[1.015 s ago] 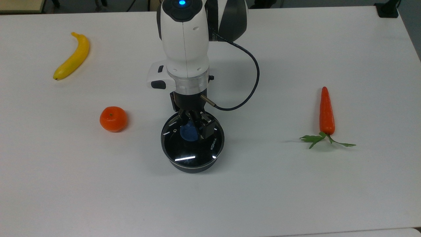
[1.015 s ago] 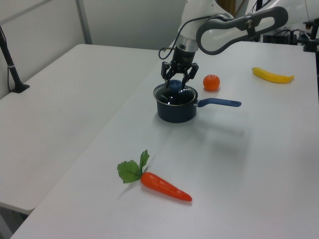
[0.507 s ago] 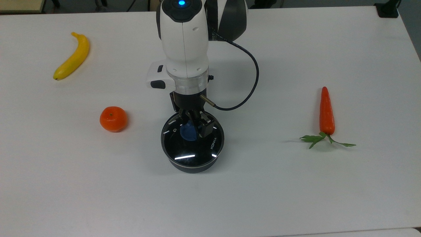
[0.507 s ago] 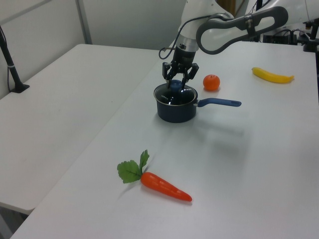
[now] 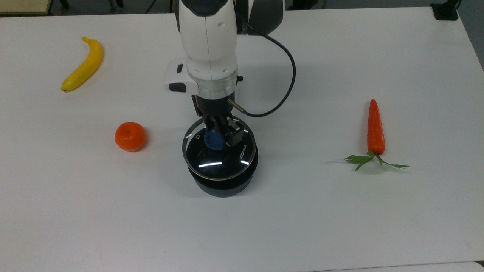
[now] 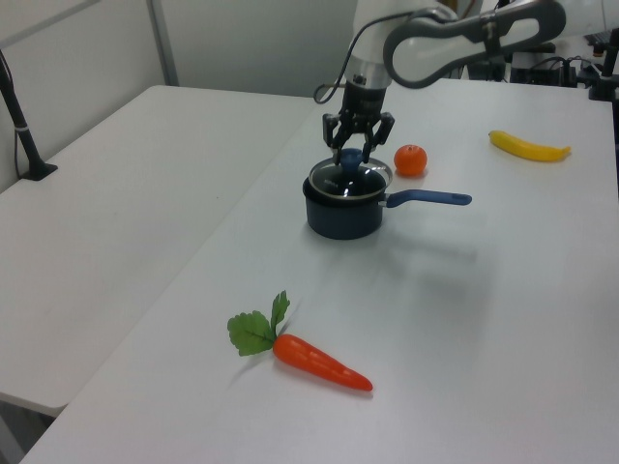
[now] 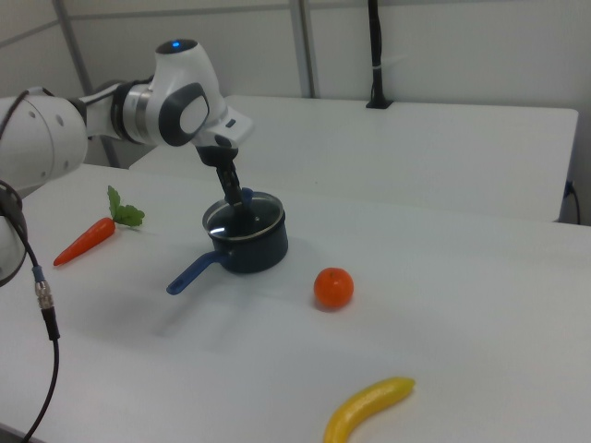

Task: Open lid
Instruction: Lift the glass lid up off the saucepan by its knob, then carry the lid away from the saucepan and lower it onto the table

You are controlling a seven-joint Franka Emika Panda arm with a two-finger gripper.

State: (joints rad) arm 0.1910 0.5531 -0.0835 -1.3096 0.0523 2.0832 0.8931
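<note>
Gripping the lid (image 5: pixel 221 160) by its blue knob, hand (image 5: pixel 216 138) closed.

A big white table (image 5: pixel 340 226) held everything. A dark blue pot (image 5: pixel 223 183) sat near the middle in the top view. An orange (image 5: pixel 130 136) lay at its nine o'clock, and a yellow banana (image 5: pixel 84 66) at ten o'clock, far off. A carrot (image 5: pixel 375 128) lay at three o'clock, well apart.
</note>
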